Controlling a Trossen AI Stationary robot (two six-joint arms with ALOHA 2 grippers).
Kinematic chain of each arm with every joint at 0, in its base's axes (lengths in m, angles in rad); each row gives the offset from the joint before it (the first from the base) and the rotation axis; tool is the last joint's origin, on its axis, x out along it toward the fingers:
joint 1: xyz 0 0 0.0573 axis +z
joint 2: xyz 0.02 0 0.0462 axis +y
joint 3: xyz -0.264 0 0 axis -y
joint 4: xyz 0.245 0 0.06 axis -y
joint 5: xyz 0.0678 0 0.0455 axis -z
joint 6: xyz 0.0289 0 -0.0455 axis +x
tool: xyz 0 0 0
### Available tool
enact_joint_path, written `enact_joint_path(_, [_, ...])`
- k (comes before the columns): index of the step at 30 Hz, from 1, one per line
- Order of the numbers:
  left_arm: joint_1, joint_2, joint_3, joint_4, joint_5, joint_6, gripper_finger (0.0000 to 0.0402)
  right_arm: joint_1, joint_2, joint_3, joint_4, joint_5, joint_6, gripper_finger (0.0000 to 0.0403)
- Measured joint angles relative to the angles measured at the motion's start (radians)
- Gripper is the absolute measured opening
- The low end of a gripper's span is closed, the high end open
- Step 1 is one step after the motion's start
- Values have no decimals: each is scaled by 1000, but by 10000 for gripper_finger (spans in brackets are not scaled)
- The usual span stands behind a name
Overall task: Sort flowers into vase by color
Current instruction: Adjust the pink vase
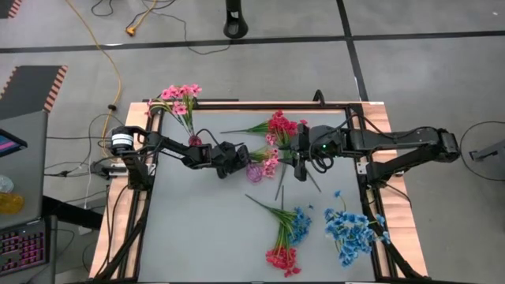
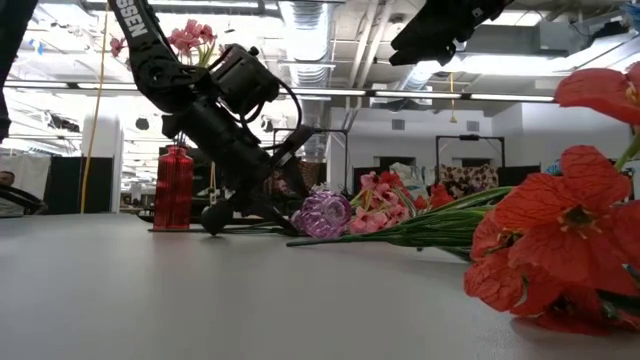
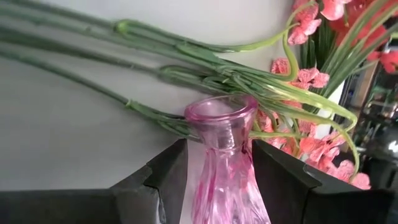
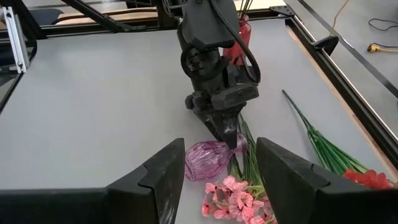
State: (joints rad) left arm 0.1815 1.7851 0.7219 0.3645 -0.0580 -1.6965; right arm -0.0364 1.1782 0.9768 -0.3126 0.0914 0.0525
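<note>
1. The left gripper (image 1: 246, 167) reaches to the middle of the desk (image 1: 205, 237), and its fingers (image 3: 168, 171) are closed on the neck of a pink glass vase (image 3: 225, 168) that lies tipped on its side.
2. A pink flower sprig (image 1: 267, 160) lies just beside the vase's mouth, its green stems crossing right in front of the opening in the left wrist view.
3. The right gripper (image 1: 301, 175) hovers above that sprig with its fingers (image 4: 283, 171) partly open and holding nothing.
4. A red sprig (image 1: 278, 125) lies toward the back of the desk, just behind the pink one.
5. A red vase (image 1: 194, 140) with pink flowers (image 1: 180, 96) in it stands at the back left, next to the left arm.
6. At the front, a sprig with blue and red blossoms (image 1: 286, 237) lies near a blue bunch (image 1: 349, 230) on the right side.
7. A loose green stem (image 1: 280, 185) lies between the grippers and these front sprigs.
</note>
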Motion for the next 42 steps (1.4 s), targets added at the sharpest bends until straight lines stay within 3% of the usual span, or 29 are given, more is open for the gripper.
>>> enact_joint_path(24, [11, 2, -2, 65, -14, -81, 162, 0, 0, 0, 0, -2, 0, 224])
enact_joint_path(36, [11, 0, 1, -5, -17, 15, 162, 0, 0, 0, 0, -2, 0, 224])
enact_joint_path(42, [11, 0, 1, -19, 46, 45, 162, 0, 0, 0, 0, -2, 0, 224])
